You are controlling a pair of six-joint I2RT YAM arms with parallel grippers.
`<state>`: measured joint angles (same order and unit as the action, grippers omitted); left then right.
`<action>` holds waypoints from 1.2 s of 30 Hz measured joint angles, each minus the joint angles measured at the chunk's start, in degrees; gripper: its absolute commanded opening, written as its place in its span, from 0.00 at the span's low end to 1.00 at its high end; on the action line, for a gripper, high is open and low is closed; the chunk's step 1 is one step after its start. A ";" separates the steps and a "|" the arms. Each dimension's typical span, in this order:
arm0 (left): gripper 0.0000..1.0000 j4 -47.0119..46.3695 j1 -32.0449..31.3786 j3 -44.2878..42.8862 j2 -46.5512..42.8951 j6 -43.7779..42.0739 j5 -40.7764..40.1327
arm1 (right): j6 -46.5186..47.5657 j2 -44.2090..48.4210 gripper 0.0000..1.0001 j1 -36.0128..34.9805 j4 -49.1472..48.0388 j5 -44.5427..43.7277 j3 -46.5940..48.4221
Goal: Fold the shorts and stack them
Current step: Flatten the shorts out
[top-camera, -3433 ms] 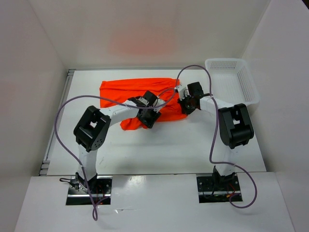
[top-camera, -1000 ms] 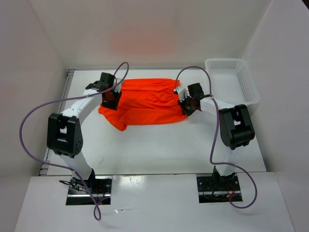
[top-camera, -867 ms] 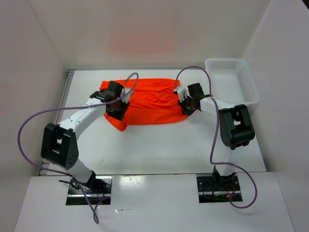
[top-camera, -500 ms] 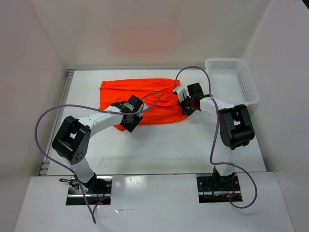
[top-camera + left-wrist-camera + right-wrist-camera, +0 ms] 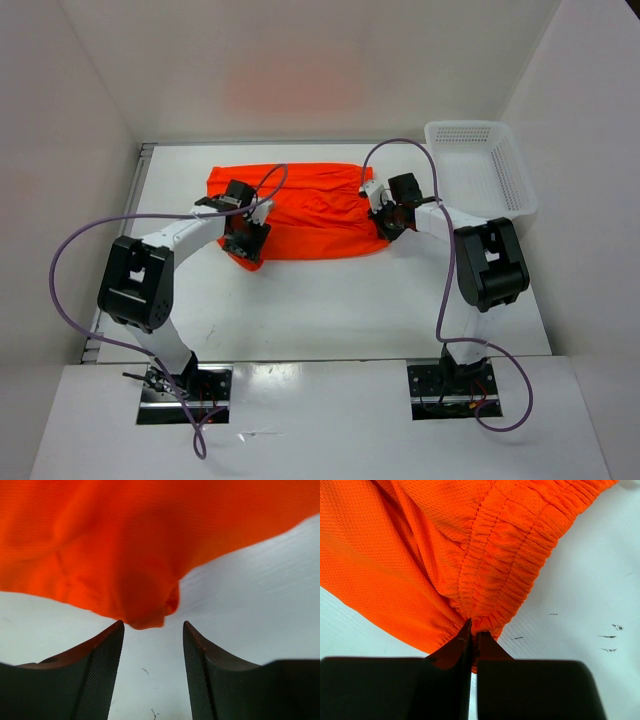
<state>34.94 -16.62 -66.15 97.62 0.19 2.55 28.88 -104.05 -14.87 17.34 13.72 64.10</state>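
**Right gripper pinching the waistband, left gripper spread at the far corner**

The orange-red shorts [image 5: 300,205] are lying flat on the white table [image 5: 330,300], toward 12 o'clock from its middle. A white perforated basket [image 5: 520,185] is standing apart from them at about 2 o'clock.

In the top view the right gripper [image 5: 385,225] is sitting at the 4 o'clock corner of the cloth, and the left gripper [image 5: 245,245] is sitting over the 7 o'clock corner. From above, neither pair of jaws can be read, because the wrists are covering them.

The right wrist view is giving what the top view is hiding. The right gripper [image 5: 474,634] is pressing its jaws together on the gathered waistband [image 5: 515,545], and the shorts [image 5: 420,555] are bunching into the pinch, with bare table on both sides.

The left wrist view is showing the opposite state. The left gripper [image 5: 152,626] is standing with its jaws spread, and a small rounded fold of the shorts [image 5: 150,540] is lying just ahead of the gap at 12 o'clock. The cloth is not being clamped there, and white table is showing between the jaws.
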 measured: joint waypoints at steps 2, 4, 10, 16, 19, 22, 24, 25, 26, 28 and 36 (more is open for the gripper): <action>0.59 0.02 -0.35 0.85 0.00 0.02 2.32 | 0.17 0.13 0.00 0.00 0.02 -0.09 -0.17; 0.61 0.07 -0.44 1.88 0.02 0.02 3.91 | 0.22 0.44 0.00 0.00 -0.02 -0.24 -0.59; 0.45 -1.44 0.22 3.08 1.79 0.13 2.89 | 0.37 0.68 0.00 0.00 0.02 -0.42 -0.94; 0.00 -4.22 4.04 1.62 4.92 -0.07 -3.23 | 1.31 0.68 0.00 -0.02 0.04 -0.50 -0.94; 0.00 -6.03 5.44 1.64 4.74 0.04 -8.61 | 1.73 0.68 0.00 -0.13 0.13 0.04 -0.94; 0.00 -8.87 6.29 2.23 2.36 0.04 -14.29 | 1.86 0.68 0.00 -0.48 0.24 2.12 -0.94; 0.00 -11.37 6.36 3.65 -1.16 0.07 -18.12 | 1.84 0.68 0.00 -1.14 0.24 3.21 -0.94; 0.00 -12.59 6.34 4.39 -2.97 0.07 -19.74 | 1.84 0.68 0.00 -1.53 0.24 3.69 -0.94; 0.00 -13.81 6.34 5.25 -4.55 0.07 -21.07 | 1.84 0.68 0.00 -1.88 0.22 4.04 -0.94; 0.03 -16.15 6.03 7.39 -7.13 0.07 -23.37 | 1.86 0.68 0.00 -2.38 0.22 4.68 -0.94; 0.54 -8.96 -2.78 13.77 -8.76 -0.24 -19.06 | 2.60 0.68 0.00 -2.27 0.66 2.69 -0.92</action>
<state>25.98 -19.40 -52.38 88.86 -0.05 -16.51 31.48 -103.37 -17.15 18.00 16.40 63.18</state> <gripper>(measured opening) 0.457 0.022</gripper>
